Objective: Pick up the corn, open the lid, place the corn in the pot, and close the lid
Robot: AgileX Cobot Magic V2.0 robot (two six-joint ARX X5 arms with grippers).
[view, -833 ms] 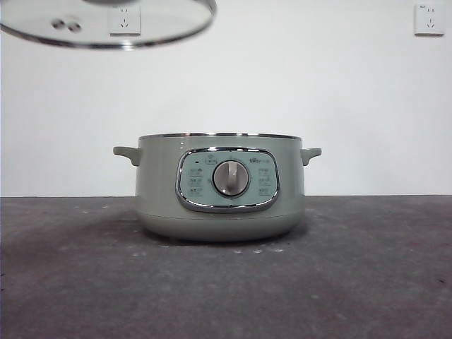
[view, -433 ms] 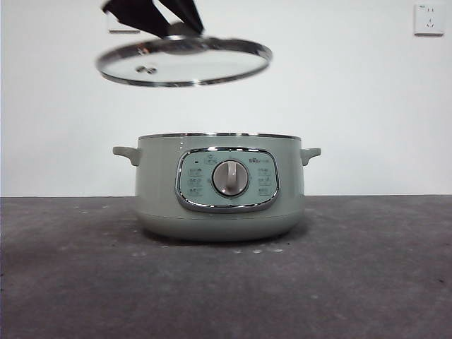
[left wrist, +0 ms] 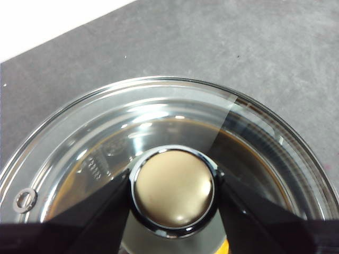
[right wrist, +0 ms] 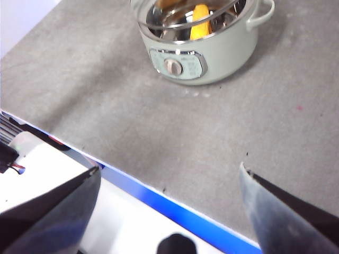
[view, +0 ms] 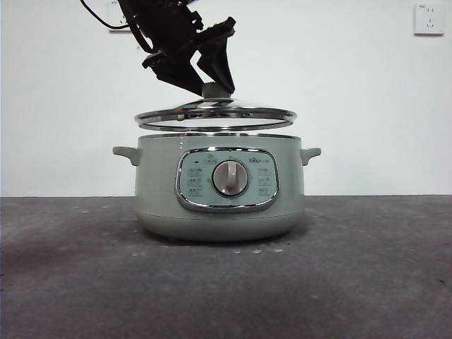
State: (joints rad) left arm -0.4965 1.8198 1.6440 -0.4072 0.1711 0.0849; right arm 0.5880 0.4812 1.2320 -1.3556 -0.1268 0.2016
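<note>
The sage-green pot (view: pixel 220 187) stands mid-table with its dial facing the front camera. The glass lid (view: pixel 215 119) hovers level, a small gap above the pot's rim. My left gripper (view: pixel 210 87) reaches down from the upper left and is shut on the lid's knob (left wrist: pixel 174 191), one black jaw on each side of it. In the right wrist view the corn (right wrist: pixel 200 21) lies inside the pot (right wrist: pixel 212 58), seen through the lid (right wrist: pixel 159 24). My right gripper (right wrist: pixel 167 174) is open and holds nothing, high above the table's near edge, far from the pot.
The grey table (view: pixel 367 268) spreads out around the pot. A wall socket (view: pixel 429 19) sits at the upper right of the white wall. A blue strip (right wrist: pixel 159 198) runs along the table's edge below my right gripper.
The lid has travelled right and down from the upper left, and now hangs just over the pot. The left arm has come into the front view with it.
</note>
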